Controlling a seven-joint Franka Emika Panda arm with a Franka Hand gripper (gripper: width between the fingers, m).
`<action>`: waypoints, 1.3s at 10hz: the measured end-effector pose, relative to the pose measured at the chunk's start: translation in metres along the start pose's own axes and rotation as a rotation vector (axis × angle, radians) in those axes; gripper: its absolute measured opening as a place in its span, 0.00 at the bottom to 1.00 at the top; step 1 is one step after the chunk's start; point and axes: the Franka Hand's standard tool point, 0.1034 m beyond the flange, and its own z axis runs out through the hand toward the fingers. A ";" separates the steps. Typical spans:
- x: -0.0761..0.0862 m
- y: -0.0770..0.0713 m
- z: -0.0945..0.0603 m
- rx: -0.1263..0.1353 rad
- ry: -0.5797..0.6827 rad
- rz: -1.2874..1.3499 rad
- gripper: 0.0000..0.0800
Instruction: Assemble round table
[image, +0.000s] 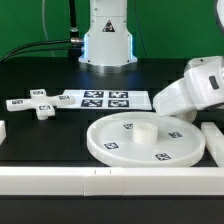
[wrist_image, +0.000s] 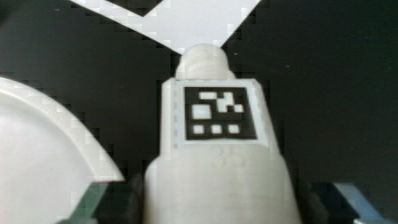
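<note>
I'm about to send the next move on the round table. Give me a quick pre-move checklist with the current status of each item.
1. Post held in the gripper: ok, with a finger on each side and its tag facing the wrist camera.
2. Grip firm enough to carry: cannot tell.
3. Round disc flat on the table, raised hub uncovered: ok.
4. Post lined up with the hub: not ok. In the wrist view its tip points at the marker board beside the disc's rim.
5. Cross-shaped piece out of the way: ok, it lies beside the marker board, apart from the disc.
</note>
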 end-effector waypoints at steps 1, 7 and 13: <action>-0.006 0.000 -0.005 0.001 -0.009 -0.001 0.51; -0.047 0.026 -0.055 0.011 -0.014 -0.159 0.51; -0.051 0.051 -0.068 0.027 0.092 -0.087 0.51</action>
